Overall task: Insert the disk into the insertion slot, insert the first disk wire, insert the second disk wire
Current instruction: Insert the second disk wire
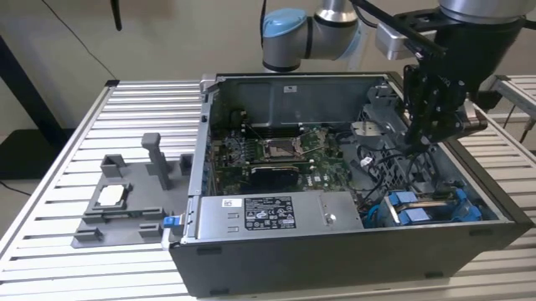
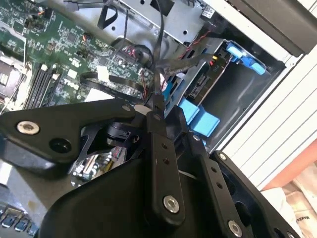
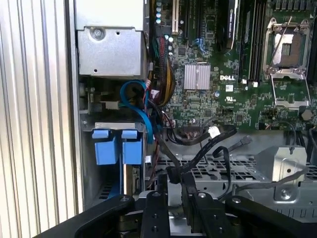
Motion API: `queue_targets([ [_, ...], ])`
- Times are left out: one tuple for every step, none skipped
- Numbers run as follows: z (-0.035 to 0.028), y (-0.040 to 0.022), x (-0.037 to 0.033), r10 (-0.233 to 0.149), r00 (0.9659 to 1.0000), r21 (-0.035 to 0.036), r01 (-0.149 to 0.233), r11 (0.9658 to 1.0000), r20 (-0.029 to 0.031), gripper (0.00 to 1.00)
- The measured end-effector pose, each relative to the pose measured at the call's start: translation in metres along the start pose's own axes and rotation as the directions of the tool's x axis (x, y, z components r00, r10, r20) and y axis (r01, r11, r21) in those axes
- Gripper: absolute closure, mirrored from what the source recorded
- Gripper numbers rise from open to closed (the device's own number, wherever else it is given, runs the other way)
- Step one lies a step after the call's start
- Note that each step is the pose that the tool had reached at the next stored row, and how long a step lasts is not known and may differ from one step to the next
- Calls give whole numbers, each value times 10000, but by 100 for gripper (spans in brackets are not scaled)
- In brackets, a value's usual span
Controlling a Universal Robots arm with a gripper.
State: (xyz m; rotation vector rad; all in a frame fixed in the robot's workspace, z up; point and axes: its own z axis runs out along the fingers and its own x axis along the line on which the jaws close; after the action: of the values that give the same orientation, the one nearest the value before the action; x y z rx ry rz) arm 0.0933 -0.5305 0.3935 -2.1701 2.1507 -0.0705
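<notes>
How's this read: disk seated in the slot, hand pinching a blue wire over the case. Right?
One slip: the wire pinched in the hand is black, not blue, as the second wrist view shows. The rest stands.

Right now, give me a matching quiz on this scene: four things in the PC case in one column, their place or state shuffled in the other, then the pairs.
1. disk
2. power-supply box
3. CPU socket
4. black wire

A. pinched between the fingers
B. middle of the green motherboard
C. in the insertion slot, blue carrier tabs showing
D. silver, along the case wall nearest in the exterior view

Pairs: 1-C, 2-D, 3-B, 4-A
</notes>
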Motion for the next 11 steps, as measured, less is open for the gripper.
queue_targets([
  [0, 4, -1, -52, 10000, 13, 52, 10000, -67, 73],
  [1, 6, -4, -119, 9998, 19, 119, 9999, -163, 73],
  [1, 7, -6, -195, 9995, 24, 196, 9998, -258, 73],
  [3, 8, -9, -271, 9991, 27, 272, 9996, -341, 73],
  [5, 9, -13, -343, 9986, 32, 345, 9994, -414, 73],
  [7, 11, -21, -418, 9980, 41, 420, 9991, -484, 73],
  [10, 14, -32, -470, 9975, 52, 473, 9989, -533, 73],
  [13, 18, -46, -520, 9969, 63, 525, 9986, -586, 73],
  [16, 23, -63, -561, 9964, 72, 567, 9984, -634, 73],
  [17, 30, -80, -600, 9958, 78, 607, 9981, -691, 73],
  [19, 39, -100, -628, 9953, 89, 636, 9979, -740, 73],
])
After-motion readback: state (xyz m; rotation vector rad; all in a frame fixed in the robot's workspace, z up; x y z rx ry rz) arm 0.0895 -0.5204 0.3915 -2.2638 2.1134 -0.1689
